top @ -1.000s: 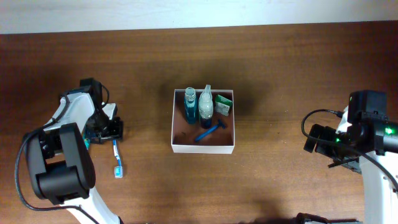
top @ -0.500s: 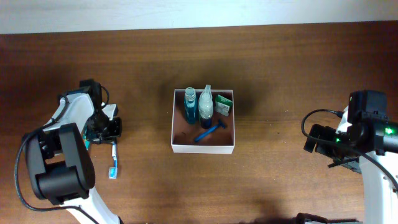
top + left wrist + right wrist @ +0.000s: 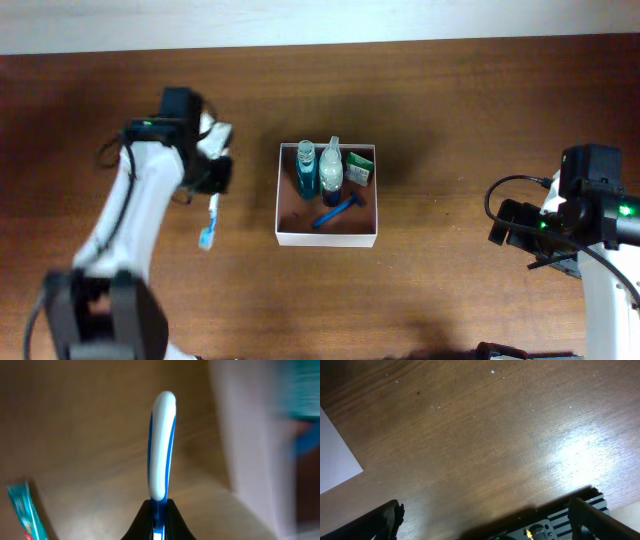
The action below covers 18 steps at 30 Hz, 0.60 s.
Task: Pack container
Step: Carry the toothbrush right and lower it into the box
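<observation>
The container, a square white-walled box with a reddish-brown floor, sits mid-table holding two blue bottles, a green-and-white packet and a blue razor. Just left of it, my left gripper is shut on a blue-and-white toothbrush that hangs above the table. In the left wrist view the toothbrush sticks out from the gripper, with the container's blurred white wall to its right. My right gripper rests far right, open and holding nothing.
A teal tube lies on the wood at the lower left of the left wrist view. A white corner shows at the left edge of the right wrist view. Bare brown tabletop surrounds the container.
My left gripper shut on the toothbrush, lifted it off the table and carried it right and up towards the container. The right arm has not moved.
</observation>
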Available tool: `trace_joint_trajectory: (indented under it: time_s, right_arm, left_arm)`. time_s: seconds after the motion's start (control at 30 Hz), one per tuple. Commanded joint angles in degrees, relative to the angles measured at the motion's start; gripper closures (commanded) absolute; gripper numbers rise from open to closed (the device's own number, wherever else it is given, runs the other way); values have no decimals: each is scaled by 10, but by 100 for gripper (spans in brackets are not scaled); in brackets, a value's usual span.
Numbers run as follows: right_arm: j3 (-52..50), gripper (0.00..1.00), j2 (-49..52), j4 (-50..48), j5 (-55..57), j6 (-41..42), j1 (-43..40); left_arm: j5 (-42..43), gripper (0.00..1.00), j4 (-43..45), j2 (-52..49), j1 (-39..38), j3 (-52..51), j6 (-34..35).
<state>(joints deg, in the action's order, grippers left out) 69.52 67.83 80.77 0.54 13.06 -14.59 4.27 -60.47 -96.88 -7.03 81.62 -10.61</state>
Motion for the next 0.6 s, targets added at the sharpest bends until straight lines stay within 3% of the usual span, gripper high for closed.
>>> trace_joint_trajectory:
  time_s: [0.0,0.23,0.57]
  right_arm:
    - [-1,1,0,0,1,-4,-5]
    - [-1,2,0,0,-1,-4,-5]
    - [-2,1,0,0,-2,-4,-4]
  left_arm:
    - [9,100,7,73,-85,10,-109]
    - [9,100,20,95,-247,10,-196]
    - [9,100,122,92,-322,10,-272]
